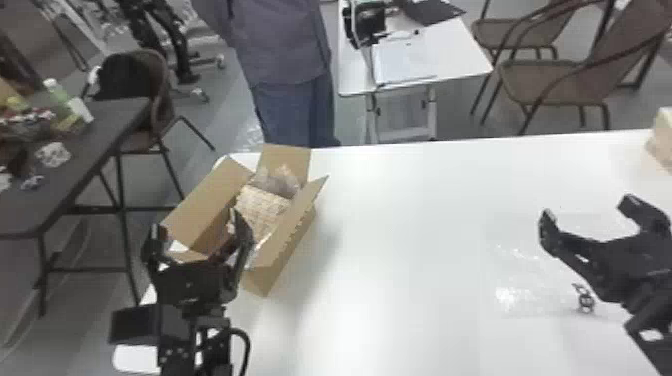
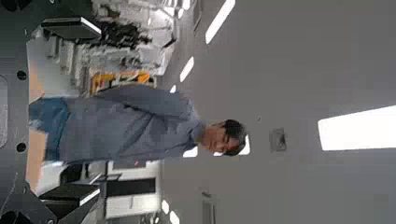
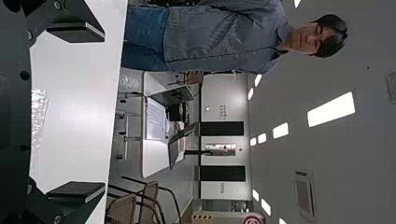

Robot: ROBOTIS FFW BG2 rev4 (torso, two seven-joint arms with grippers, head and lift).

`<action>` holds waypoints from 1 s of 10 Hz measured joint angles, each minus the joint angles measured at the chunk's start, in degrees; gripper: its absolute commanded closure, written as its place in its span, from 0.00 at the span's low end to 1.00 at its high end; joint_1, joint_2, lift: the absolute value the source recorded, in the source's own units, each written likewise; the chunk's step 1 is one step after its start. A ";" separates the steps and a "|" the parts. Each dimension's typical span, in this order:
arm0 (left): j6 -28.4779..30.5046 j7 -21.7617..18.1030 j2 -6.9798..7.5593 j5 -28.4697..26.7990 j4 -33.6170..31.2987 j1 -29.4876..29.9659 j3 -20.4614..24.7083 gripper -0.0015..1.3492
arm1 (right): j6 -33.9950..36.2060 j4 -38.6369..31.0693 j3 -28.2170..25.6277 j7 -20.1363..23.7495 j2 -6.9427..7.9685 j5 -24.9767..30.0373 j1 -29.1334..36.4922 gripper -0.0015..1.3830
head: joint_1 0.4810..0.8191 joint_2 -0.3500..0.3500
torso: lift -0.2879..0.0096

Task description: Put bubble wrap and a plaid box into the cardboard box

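White tabletop point(image 1: 410, 225) holds the cardboard box point(image 1: 287, 229), brown chairs point(image 1: 550, 84) beyond.

At my left, the open carton point(image 1: 286, 246) holds the tan plaid box point(image 1: 262, 206); at right, clear bubble wrap point(image 1: 515, 297) lies flat.

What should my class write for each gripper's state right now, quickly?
Left gripper: open, holding nothing.
Right gripper: open, holding nothing.
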 measured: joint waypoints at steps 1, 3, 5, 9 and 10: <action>2.26 -2.47 0.00 1.25 -0.78 1.76 -0.28 0.10 | -0.51 -1.11 -0.43 -1.65 0.00 0.34 1.92 0.12 | 0.63 0.77 | 0.61; 5.07 -3.07 0.00 0.78 -2.27 5.50 -1.93 0.10 | -1.06 -3.39 -1.59 -3.79 0.01 0.84 5.92 0.12 | 0.63 0.71 | 0.61; 10.63 -3.05 0.00 -0.36 -5.29 10.02 -3.60 0.10 | 0.10 -6.04 -2.32 -5.04 0.03 1.71 9.87 0.12 | 0.63 0.67 | 0.61; 17.93 -1.98 0.00 -3.46 -10.06 16.50 -3.62 0.10 | 5.30 -10.88 -2.60 -3.51 -0.49 3.60 18.28 0.12 | 0.63 0.68 | 0.61; 17.57 -2.08 0.00 -4.33 -10.42 17.33 -3.04 0.10 | 6.30 -11.57 -2.62 -3.07 -0.62 3.79 19.49 0.12 | 0.63 0.70 | 0.61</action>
